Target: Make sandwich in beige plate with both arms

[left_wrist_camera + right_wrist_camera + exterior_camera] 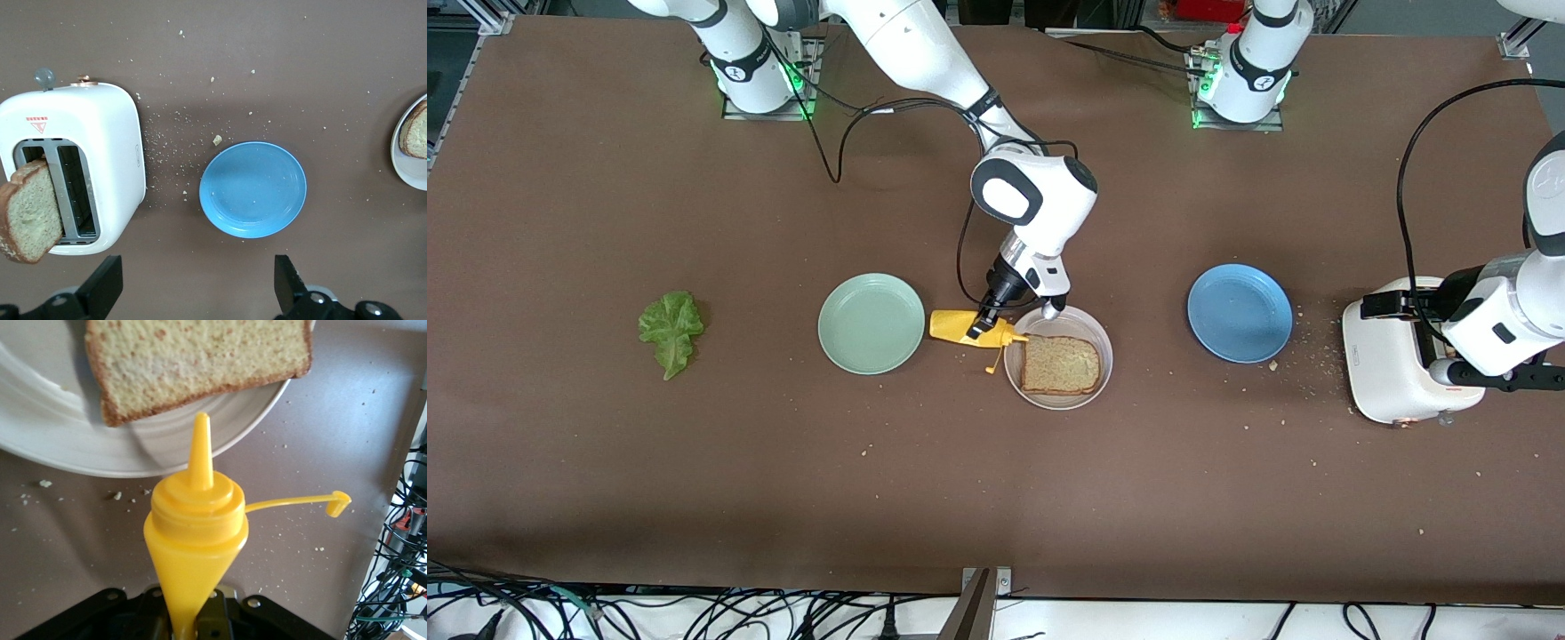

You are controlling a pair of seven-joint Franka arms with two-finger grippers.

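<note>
Yellow squeeze bottle (195,540) clamped in jaws, nozzle over beige plate (120,447), bread slice (193,360)

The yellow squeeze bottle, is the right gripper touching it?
Touching. In the right wrist view the right gripper is shut on the yellow squeeze bottle, whose body runs down between the black fingers.

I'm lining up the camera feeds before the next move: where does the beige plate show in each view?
Front view: the beige plate lies mid-table between the mint-green plate and the blue plate.
Left wrist view: only a piece of the plate's rim shows at the frame edge.
Right wrist view: it fills the upper area, past the yellow bottle.
Shared landmark: the bread slice on it.
</note>
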